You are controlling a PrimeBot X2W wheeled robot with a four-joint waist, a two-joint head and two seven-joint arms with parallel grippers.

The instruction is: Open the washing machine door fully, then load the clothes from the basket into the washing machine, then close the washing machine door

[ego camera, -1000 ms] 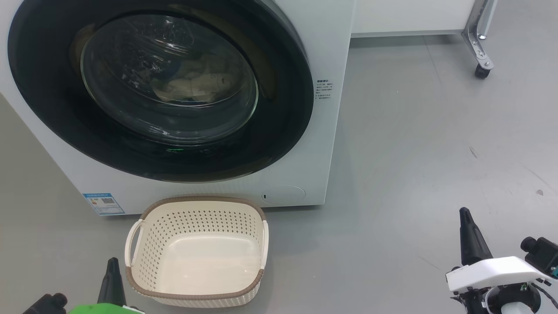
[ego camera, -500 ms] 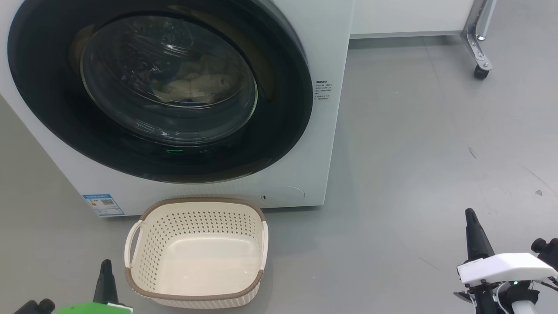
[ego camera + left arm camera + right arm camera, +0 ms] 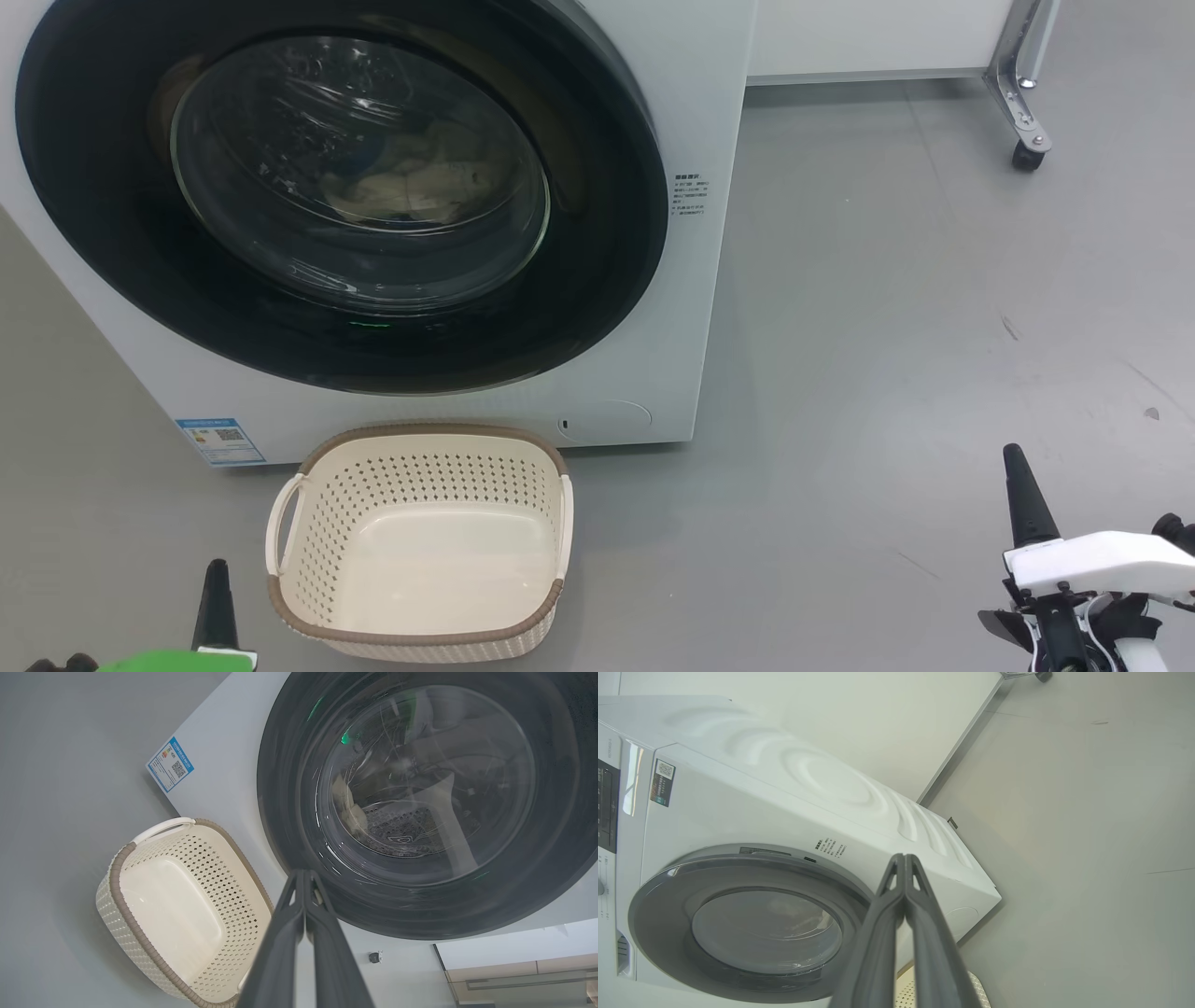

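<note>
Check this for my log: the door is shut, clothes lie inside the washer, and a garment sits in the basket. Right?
No: the basket is empty, as the head view shows. The door is shut and clothes lie inside the washer.

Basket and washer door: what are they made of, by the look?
Basket: matte cream moulded plastic, by the punched holes and smooth floor; brown woven-look band, likely plastic too. Door: glossy black rim with reflections, plastic or coated, can't tell; bulging clear centre looks like glass.
</note>
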